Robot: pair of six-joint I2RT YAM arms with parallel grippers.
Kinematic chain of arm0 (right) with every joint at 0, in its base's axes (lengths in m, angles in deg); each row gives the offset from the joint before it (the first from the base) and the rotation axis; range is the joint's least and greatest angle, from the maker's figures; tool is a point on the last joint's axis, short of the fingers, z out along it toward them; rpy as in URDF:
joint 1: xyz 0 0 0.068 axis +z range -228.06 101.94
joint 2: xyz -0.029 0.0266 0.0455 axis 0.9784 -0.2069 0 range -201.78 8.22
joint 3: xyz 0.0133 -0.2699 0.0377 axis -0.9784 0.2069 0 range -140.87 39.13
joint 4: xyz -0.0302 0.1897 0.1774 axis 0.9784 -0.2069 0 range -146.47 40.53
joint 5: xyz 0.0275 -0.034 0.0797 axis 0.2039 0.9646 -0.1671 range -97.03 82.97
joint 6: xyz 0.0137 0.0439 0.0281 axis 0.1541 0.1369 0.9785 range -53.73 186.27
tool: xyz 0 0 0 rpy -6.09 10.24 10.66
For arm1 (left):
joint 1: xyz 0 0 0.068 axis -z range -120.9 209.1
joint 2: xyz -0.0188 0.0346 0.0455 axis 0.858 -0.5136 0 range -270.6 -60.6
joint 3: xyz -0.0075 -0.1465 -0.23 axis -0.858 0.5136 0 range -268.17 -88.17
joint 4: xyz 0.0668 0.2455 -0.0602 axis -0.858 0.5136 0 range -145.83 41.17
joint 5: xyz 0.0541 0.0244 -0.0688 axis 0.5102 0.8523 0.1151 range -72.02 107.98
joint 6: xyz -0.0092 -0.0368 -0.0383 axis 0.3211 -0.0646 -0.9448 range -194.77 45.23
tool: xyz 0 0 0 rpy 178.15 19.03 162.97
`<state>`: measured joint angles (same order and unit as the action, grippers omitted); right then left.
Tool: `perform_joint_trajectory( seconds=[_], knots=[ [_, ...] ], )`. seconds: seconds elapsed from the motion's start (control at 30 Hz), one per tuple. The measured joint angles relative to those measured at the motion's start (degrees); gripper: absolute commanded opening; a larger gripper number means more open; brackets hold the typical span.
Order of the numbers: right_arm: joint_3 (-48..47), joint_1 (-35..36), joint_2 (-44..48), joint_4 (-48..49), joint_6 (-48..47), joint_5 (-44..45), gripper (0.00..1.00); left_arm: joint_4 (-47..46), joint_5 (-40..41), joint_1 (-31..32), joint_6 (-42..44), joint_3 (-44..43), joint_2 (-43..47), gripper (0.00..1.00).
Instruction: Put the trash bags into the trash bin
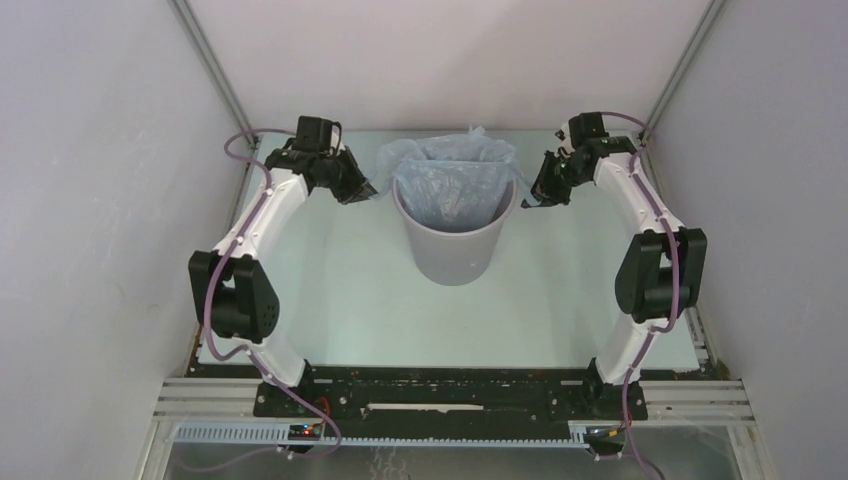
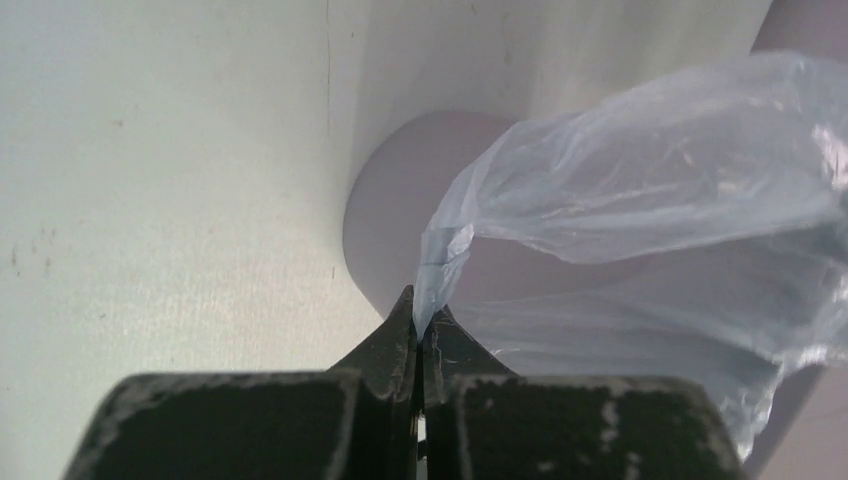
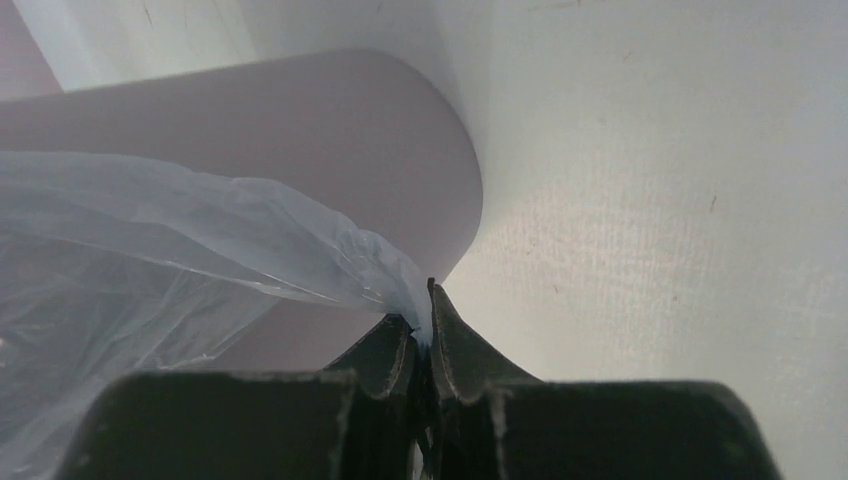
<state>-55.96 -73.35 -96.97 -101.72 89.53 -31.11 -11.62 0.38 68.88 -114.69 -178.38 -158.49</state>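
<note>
The grey round trash bin (image 1: 455, 250) stands upright at the middle back of the table. The pale blue-grey trash bag (image 1: 452, 180) sits in its mouth, the film bunched above the rim and spread sideways. My left gripper (image 1: 372, 190) is left of the bin and shut on the bag's left edge (image 2: 440, 265). My right gripper (image 1: 530, 198) is right of the bin and shut on the bag's right edge (image 3: 385, 275). The bin wall shows in the left wrist view (image 2: 390, 200) and the right wrist view (image 3: 330, 120).
The pale green table top (image 1: 350, 300) lies in front of the bin. Grey enclosure walls (image 1: 90, 200) stand close on both sides and behind. The arm bases sit on a black rail (image 1: 450, 395) at the near edge.
</note>
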Motion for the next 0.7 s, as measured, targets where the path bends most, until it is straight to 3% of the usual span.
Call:
perform_joint_trajectory(
  seconds=[0.2, 0.43, 0.7],
  knots=[
    [1.14, -0.92, 3.43, -3.93, -1.33, -2.82, 0.24, 2.14, -1.88, -0.15, 1.40, 4.04, 6.75, 0.03],
    [2.40, -5.77, 10.03, -5.75, -1.42, -7.06, 0.16, 3.87, -3.87, -0.46, 1.51, 8.98, 13.51, 0.01],
    [3.76, -10.75, 10.69, -8.22, -1.53, -10.67, 0.22, 7.41, -5.60, -1.07, 2.45, 10.99, 16.98, 0.02]
  ],
)
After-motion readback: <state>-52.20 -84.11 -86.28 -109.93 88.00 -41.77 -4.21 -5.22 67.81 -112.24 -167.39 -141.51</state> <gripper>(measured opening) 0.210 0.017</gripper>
